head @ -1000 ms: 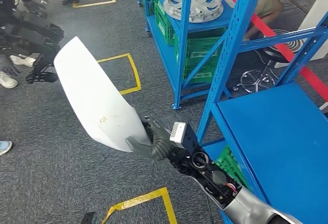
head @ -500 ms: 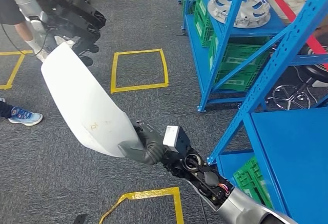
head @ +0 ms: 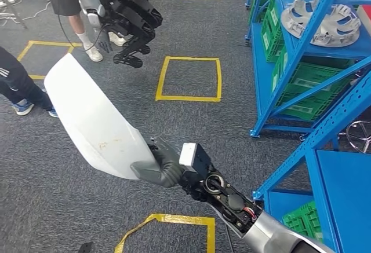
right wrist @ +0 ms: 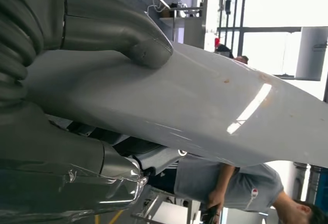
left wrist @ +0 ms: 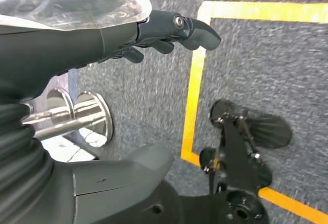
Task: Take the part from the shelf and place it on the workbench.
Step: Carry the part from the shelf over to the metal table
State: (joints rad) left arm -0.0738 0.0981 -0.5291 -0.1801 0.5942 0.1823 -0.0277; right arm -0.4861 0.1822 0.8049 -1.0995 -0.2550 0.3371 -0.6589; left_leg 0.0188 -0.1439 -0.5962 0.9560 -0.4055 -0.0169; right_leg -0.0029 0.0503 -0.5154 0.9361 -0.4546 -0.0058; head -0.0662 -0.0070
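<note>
Half the job looked done: the right hand (head: 163, 166) gripped the white part (head: 94, 123), off the blue shelf (head: 302, 50) and above the carpet; no tabletop visible; the left hand (left wrist: 162, 32) hung empty, fingers loosely apart.

Head view: you looked from high on the robot, forward and down at grey carpet, with the blue shelf (head: 306, 73) at two o'clock and the right arm entering from five o'clock. Right wrist view: your camera sat close behind the right hand (right wrist: 97, 34), turned on its side, facing along the white part (right wrist: 217, 111) towards bright windows. Left wrist view: you looked steeply down past the left hand (left wrist: 166, 29) at carpet and yellow floor tape (left wrist: 193, 80). The head and right wrist views shared the white part (head: 96, 125) and the right hand (head: 162, 166).
</note>
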